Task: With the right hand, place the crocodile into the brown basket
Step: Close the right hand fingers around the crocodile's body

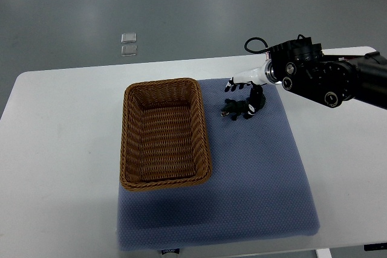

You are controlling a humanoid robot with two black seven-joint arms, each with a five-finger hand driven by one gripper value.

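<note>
A small dark green toy crocodile lies on the blue mat, just right of the brown wicker basket, which has nothing in it. My right hand reaches in from the right edge and hovers directly over the crocodile. Its black fingers are spread above the toy's left part, while one finger points down and meets the toy's right end. The hand is not closed around the toy. The left arm does not show.
The mat covers the middle of a white table. The basket stands on the mat's left part. Two small clear squares lie on the grey floor beyond the table's far edge.
</note>
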